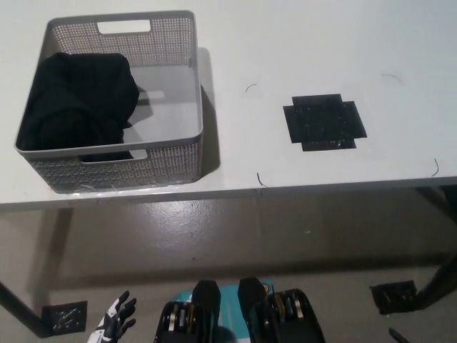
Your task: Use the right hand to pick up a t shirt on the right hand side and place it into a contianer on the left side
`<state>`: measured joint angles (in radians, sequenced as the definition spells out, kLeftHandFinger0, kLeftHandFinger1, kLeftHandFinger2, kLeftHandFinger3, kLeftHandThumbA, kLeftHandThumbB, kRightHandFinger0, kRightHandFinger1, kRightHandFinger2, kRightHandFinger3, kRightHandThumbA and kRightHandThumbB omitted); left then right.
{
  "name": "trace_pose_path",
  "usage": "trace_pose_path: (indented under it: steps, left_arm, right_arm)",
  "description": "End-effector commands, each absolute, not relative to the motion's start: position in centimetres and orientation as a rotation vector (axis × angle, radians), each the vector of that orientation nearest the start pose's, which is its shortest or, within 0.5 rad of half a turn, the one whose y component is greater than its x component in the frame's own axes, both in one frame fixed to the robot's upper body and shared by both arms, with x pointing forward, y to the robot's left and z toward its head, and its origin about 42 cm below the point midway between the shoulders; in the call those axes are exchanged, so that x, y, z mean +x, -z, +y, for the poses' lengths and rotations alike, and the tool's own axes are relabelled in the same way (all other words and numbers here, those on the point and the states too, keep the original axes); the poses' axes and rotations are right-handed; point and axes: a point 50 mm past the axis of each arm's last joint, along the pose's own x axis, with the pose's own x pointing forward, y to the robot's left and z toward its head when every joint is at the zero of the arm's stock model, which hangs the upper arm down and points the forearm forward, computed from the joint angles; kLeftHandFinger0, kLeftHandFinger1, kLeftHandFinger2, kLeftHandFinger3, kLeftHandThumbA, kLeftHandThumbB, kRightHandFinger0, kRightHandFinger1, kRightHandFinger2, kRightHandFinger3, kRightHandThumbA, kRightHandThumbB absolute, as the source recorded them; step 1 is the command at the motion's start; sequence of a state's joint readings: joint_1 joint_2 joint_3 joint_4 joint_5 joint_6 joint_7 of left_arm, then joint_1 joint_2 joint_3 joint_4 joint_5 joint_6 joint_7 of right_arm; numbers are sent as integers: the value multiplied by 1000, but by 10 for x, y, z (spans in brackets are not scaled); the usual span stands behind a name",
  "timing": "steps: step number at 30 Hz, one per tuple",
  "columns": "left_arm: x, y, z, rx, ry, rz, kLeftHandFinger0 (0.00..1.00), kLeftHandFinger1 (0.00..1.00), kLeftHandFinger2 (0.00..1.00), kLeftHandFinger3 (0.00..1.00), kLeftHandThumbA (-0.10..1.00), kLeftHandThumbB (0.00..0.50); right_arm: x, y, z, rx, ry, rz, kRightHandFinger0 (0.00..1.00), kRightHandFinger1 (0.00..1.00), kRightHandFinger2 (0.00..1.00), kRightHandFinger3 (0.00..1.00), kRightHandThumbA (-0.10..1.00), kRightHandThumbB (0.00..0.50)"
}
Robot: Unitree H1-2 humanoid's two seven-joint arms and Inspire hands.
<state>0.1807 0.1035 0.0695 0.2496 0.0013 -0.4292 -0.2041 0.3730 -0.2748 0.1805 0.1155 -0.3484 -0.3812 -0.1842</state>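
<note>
Black shirt [77,100] lay bundled in the grey basket [164,161] at the table's [285,43] far left.
The white left hand [114,325] hung low at the near left with fingers spread, holding nothing. A black cross-shaped mark [325,123] sat on the table, right of the basket; the right hand was out of sight.

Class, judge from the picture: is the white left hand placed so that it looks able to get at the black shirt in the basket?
Probably not as placed: the left hand hangs below the table edge, the basket wall stands between, though the shirt lies uncovered.
</note>
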Motion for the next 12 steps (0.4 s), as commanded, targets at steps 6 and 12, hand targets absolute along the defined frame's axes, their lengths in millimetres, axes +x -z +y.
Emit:
trace_pose_path:
  steps: [6,12]
  left_arm:
    - [204,-27,276,124,62,-60,1000,1000,1000,1000,1000,305]
    - [203,-28,278,123,84,-62,1000,1000,1000,1000,1000,305]
  right_arm:
    - [122,-15,-289,-521,-74,-5,1000,1000,1000,1000,922,281]
    - [122,-6,-286,-523,-97,15,1000,1000,1000,1000,924,296]
